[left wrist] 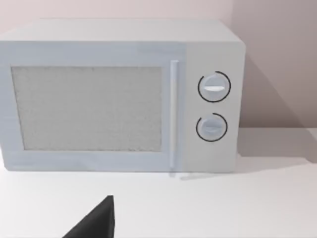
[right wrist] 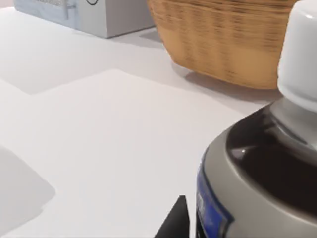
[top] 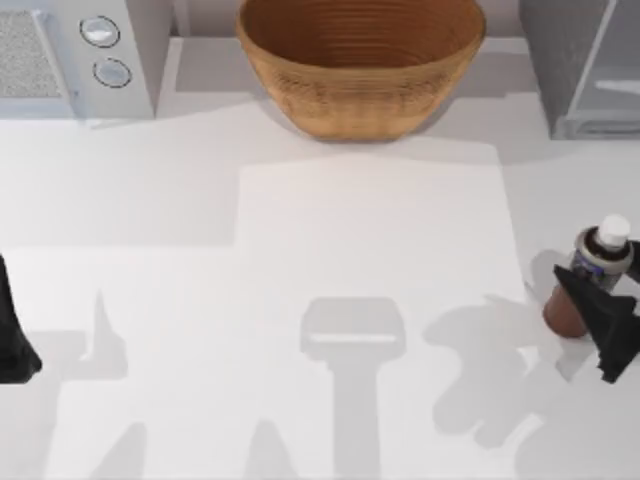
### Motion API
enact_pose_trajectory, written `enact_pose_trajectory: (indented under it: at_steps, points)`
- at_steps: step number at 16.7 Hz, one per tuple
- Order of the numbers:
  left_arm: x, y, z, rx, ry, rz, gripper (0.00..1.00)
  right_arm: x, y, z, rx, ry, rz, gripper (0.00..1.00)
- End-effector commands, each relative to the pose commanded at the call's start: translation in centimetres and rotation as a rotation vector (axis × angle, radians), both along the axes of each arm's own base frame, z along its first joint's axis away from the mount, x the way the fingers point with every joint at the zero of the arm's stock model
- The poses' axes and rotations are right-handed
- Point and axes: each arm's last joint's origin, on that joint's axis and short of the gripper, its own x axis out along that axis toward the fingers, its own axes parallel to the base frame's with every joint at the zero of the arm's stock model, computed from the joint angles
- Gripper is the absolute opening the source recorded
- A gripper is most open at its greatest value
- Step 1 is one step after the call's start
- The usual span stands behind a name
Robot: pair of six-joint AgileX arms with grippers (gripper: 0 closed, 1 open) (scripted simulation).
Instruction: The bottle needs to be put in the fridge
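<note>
The bottle [top: 583,270], reddish-brown with a white cap and grey-blue label, stands near the table's right edge. My right gripper [top: 592,300] is at its side, shut on it around the labelled body. In the right wrist view the bottle [right wrist: 257,163] looms very close, with one dark fingertip [right wrist: 174,223] against its side. The fridge [top: 585,60], a grey box, stands at the back right, behind the bottle. My left gripper [top: 15,345] is parked at the table's left edge, open and holding nothing.
A large wicker basket [top: 360,65] sits at the back centre. A white microwave [top: 75,50] with two round knobs stands at the back left, and the left wrist view faces the microwave [left wrist: 119,94]. The table's middle is bare.
</note>
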Motion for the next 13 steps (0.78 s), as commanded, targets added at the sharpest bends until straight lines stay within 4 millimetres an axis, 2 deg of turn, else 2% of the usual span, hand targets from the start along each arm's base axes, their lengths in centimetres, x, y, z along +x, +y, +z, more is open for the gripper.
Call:
enact_pose_trajectory:
  at_steps: [1, 2, 13]
  points:
    - [0.00, 0.00, 0.00, 0.000, 0.000, 0.000, 1.00, 0.00, 0.00, 0.00, 0.000, 0.000, 0.000, 0.03]
    - [0.00, 0.00, 0.00, 0.000, 0.000, 0.000, 1.00, 0.00, 0.00, 0.00, 0.000, 0.000, 0.000, 0.01]
    - [0.00, 0.00, 0.00, 0.000, 0.000, 0.000, 1.00, 0.18, -0.48, 0.20, -0.004, -0.003, -0.001, 0.01]
